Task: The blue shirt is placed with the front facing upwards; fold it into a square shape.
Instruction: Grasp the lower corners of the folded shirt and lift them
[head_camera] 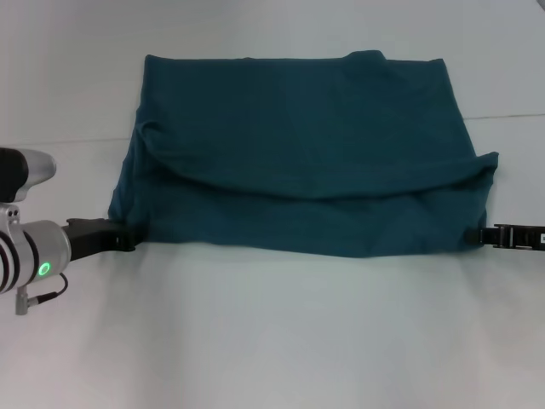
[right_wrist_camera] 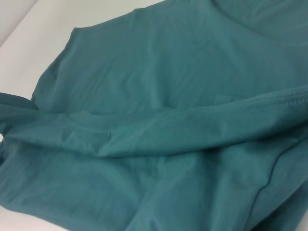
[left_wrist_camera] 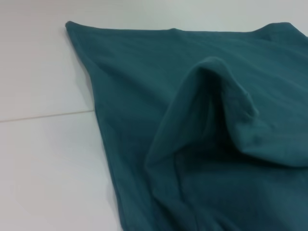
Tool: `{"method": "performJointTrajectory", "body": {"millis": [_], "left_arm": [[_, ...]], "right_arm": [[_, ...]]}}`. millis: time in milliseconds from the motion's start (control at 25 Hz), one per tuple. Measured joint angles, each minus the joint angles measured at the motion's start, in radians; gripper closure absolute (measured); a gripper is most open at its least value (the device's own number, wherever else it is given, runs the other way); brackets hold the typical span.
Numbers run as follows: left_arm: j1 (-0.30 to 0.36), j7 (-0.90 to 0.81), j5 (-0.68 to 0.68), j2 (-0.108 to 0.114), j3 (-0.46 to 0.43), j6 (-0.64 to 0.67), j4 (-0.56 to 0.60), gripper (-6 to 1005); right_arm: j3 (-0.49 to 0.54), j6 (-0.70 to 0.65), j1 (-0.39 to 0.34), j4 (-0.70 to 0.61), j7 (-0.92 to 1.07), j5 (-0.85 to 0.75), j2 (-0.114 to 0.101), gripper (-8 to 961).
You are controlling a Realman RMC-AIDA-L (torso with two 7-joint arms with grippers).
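The blue shirt lies spread on the white table, plain teal side up, with no lettering showing. A curved folded edge runs across its middle. My left gripper is at the shirt's near left corner, and its fingertips are buried in the cloth. My right gripper is at the near right corner, shut on the fabric. The near hem stretches almost straight between them. In the left wrist view the shirt bunches up into a raised fold. The shirt fills the right wrist view, with a stitched hem across it.
The white table extends in front of the shirt and on both sides. A thin seam line crosses the surface behind the shirt's middle. My left arm's silver wrist with a green light sits at the left edge.
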Motion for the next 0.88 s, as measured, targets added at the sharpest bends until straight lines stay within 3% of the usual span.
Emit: {"method": "performJointTrajectory", "body": {"millis": [480, 720, 880], "left_arm": [[-0.006, -0.002, 0.001, 0.001, 0.003, -0.003, 0.005, 909], [-0.005, -0.003, 0.002, 0.002, -0.002, -0.005, 0.01, 1000], [0.015, -0.043, 0.02, 0.002, -0.003, 0.009, 0.053, 1000]], "right_arm": [[0.003, 0.003, -0.003, 0.001, -0.004, 0.002, 0.0, 882], [0.003, 0.005, -0.003, 0.001, -0.005, 0.003, -0.001, 880], [0.003, 0.002, -0.003, 0.0, -0.006, 0.003, -0.007, 878]]}}
